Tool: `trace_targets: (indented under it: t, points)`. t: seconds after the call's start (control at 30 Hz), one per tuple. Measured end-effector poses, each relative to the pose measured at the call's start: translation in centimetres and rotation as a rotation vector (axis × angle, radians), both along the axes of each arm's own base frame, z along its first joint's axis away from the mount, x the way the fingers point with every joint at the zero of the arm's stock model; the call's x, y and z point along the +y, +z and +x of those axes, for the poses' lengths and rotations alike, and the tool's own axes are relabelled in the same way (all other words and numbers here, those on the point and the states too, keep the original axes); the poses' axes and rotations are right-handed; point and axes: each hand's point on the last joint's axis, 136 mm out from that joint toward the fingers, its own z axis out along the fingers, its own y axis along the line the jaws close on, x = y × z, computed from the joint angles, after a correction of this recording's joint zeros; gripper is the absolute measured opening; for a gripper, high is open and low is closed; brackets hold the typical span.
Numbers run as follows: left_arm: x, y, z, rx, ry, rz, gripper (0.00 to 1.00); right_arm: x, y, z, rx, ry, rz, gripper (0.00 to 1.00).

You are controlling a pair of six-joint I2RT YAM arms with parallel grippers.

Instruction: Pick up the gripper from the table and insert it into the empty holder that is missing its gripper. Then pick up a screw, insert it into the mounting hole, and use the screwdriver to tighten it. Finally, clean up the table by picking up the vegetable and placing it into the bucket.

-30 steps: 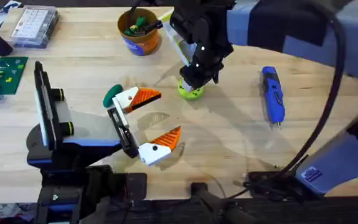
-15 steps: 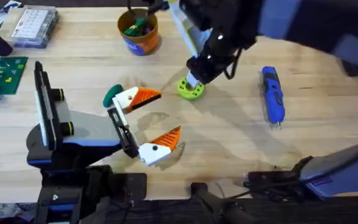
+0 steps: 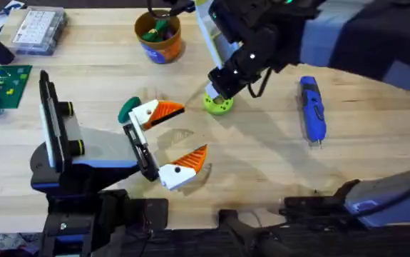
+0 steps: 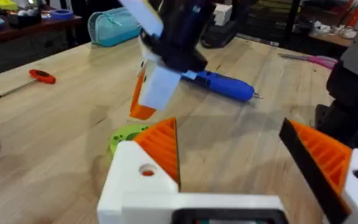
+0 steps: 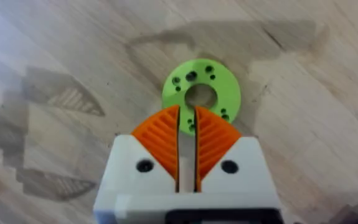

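My right gripper (image 3: 216,91) hangs just above a green ring (image 3: 219,105) with a centre hole and small holes around it (image 5: 197,92). Its orange pads (image 5: 166,134) are shut with only a thin slit between them; any screw there is hidden. The blue screwdriver (image 3: 311,108) lies on the table to the right of the ring. My left gripper (image 3: 167,141) rests open near the table's front, with nothing between its fingers. A dark green rounded thing (image 3: 127,109) lies beside its far finger. The orange bucket (image 3: 159,37) with a blue band stands at the back, with green pieces inside.
A clear compartment box (image 3: 39,28) sits at the back left, and a green board (image 3: 2,84) at the left edge. In the left wrist view a red-handled tool (image 4: 37,76) lies far off on the table. Bare wood lies between the ring and the screwdriver.
The right arm's wrist has swung and turned above the green ring while its gripper stays just over it. The left arm has not moved.
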Motion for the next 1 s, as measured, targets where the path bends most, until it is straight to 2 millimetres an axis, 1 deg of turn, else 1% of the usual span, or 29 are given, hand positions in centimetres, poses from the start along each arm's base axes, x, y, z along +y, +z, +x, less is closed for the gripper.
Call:
trace_targets:
  t: [0.2, 0.3, 0.33, 0.53, 0.7, 0.9, 1.0]
  points:
    - [0.0, 0.0, 0.0, 0.000, 0.000, 0.000, 0.989, 1.2, -1.4, 1.4, -0.018, 0.002, 0.018, 0.143]
    - [0.0, 0.0, 0.0, 0.000, 0.000, 0.000, 0.989, 1.6, -1.5, 2.1, -0.042, -0.002, 0.027, 0.143]
    - [0.0, 0.0, 0.0, 0.000, 0.000, 0.000, 0.989, 1.7, -1.4, 2.6, -0.064, -0.007, 0.031, 0.143]
    - [0.0, 0.0, 0.0, 0.000, 0.000, 0.000, 0.989, 1.7, -1.8, 2.8, -0.063, -0.010, 0.021, 0.143]
    - [0.0, 0.0, 0.0, 0.000, 0.000, 0.000, 0.989, 1.6, -3.5, 2.7, -0.030, -0.009, -0.005, 0.143]
    - [0.0, 0.0, 0.0, 0.000, 0.001, 0.000, 0.989, 1.6, -4.5, 2.6, -0.013, -0.009, -0.020, 0.143]
    - [0.0, 0.0, 0.0, 0.000, 0.001, 0.000, 0.989, 1.5, -5.4, 2.5, 0.006, -0.009, -0.034, 0.143]
